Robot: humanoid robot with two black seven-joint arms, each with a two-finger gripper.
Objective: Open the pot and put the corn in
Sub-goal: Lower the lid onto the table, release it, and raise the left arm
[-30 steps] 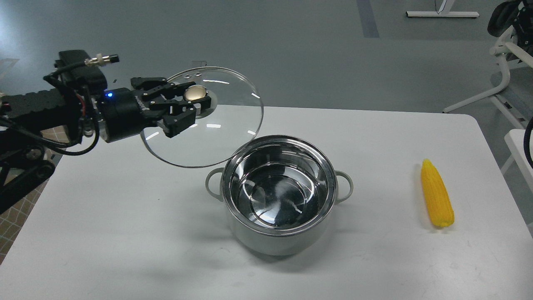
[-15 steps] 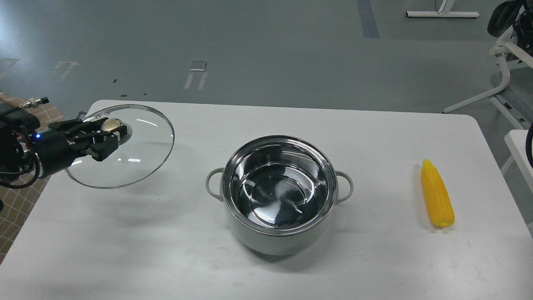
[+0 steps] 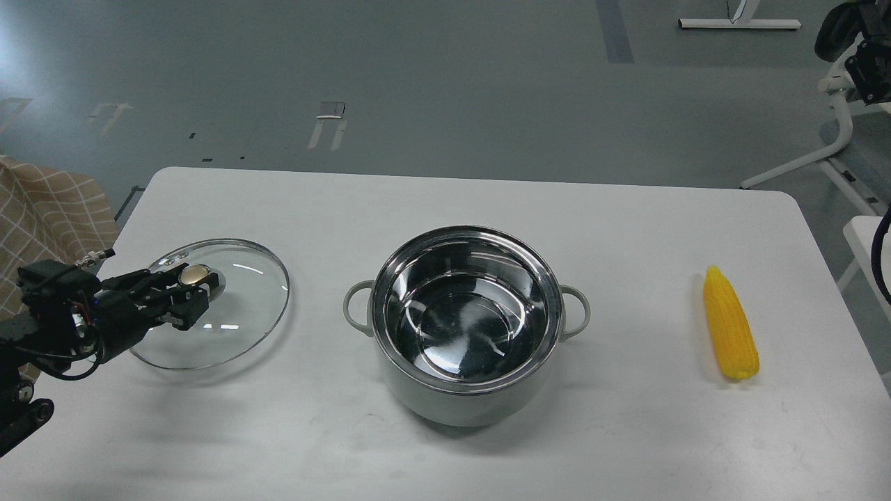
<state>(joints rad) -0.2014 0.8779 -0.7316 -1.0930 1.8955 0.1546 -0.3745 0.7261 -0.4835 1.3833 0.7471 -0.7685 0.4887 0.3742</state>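
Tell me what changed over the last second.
The left gripper, fingers shut on the gold knob, carried the glass lid from beside the pot's rim leftward and down to low over the table; no release yet. The pot and corn stayed put.

Left arm [image 3: 42,327]: matte black throughout, with a thick cylindrical wrist housing that narrows to a claw [image 3: 191,292] of two short, angular black fingers [image 3: 188,314] on linked bars. Thin black cables loop beneath the wrist, a hint of red wire shows among them, and a small silver-tipped connector [image 3: 97,257] projects from a boxy black module on top. A blocky black link [image 3: 21,417] with a round fastener lies below the wrist housing.
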